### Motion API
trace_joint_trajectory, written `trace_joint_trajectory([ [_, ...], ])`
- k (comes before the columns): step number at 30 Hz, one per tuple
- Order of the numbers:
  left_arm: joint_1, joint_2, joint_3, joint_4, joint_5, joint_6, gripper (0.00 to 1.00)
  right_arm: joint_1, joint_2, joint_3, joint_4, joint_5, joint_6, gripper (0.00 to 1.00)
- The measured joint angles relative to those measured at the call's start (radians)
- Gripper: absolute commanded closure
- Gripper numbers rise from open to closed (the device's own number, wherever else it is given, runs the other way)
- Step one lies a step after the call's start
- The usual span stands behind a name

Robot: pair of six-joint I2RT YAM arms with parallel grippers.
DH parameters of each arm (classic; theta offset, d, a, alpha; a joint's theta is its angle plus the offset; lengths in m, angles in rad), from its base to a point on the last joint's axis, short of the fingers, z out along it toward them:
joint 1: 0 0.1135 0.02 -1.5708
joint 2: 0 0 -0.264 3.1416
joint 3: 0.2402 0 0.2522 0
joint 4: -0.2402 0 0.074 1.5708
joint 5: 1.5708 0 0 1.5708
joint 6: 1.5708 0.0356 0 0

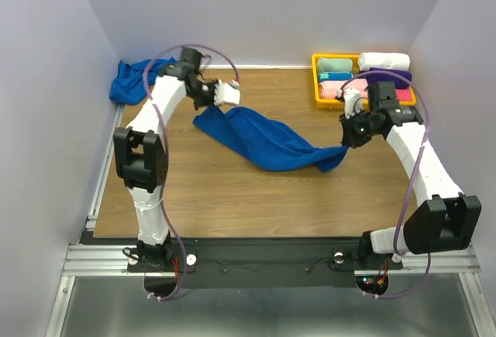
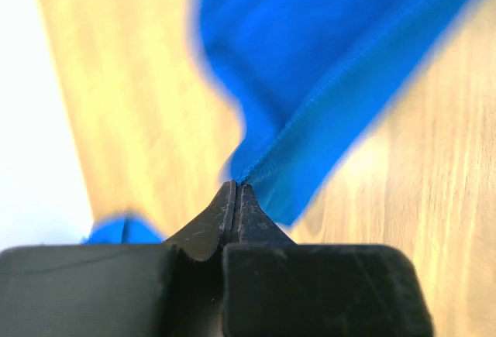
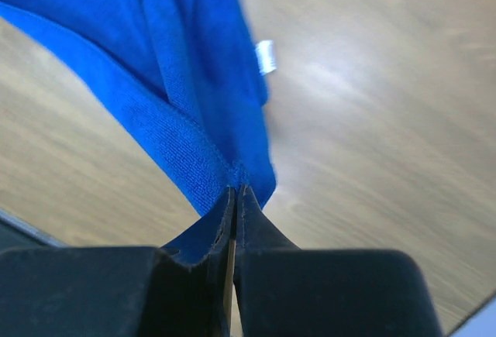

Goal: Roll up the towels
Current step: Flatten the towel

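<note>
A royal-blue towel (image 1: 263, 142) lies stretched slantwise across the middle of the wooden table. My left gripper (image 1: 208, 103) is shut on its far left corner; the left wrist view shows the hem (image 2: 310, 112) pinched at the closed tips (image 2: 235, 188). My right gripper (image 1: 345, 140) is shut on its near right corner; the right wrist view shows the fabric (image 3: 178, 112) clamped between the tips (image 3: 235, 191). A second blue towel (image 1: 128, 81) lies crumpled at the far left, against the wall.
A yellow bin (image 1: 316, 81) at the far right holds rolled teal and pink towels. A white roll (image 1: 384, 61) and a purple one lie on its right side. Walls close in the table on the left, back and right.
</note>
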Motion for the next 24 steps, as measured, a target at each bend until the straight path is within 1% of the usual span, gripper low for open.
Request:
trace_joint_trajectory([
  [2, 0.07, -0.044, 0.056, -0.005, 0.058, -0.101, 1.0, -0.033, 0.002, 0.045, 0.002, 0.0, -0.006, 1.0],
  [3, 0.087, -0.058, 0.066, -0.005, 0.072, -0.135, 1.0, -0.051, 0.004, 0.071, 0.006, 0.0, -0.008, 0.99],
  [8, 0.258, -0.178, 0.11, 0.002, 0.171, -0.394, 1.0, -0.119, 0.018, 0.194, 0.046, 0.0, -0.003, 0.99],
  [11, 0.312, -0.229, 0.111, 0.019, 0.196, -0.524, 1.0, -0.162, 0.021, 0.259, 0.076, 0.004, 0.012, 0.99],
  [12, 0.33, -0.254, 0.11, 0.034, 0.203, -0.591, 1.0, -0.173, 0.021, 0.281, 0.087, 0.006, 0.018, 0.99],
  [17, 0.359, -0.349, 0.078, 0.073, 0.211, -0.757, 1.0, -0.19, 0.0, 0.331, 0.132, 0.011, 0.033, 0.99],
  [21, 0.359, -0.468, -0.01, 0.072, 0.203, -0.826, 1.0, -0.19, -0.067, 0.311, 0.131, 0.011, 0.032, 1.0],
  [24, 0.359, -0.579, -0.118, 0.08, 0.195, -0.849, 1.0, -0.191, -0.146, 0.282, 0.128, 0.011, 0.029, 0.99],
])
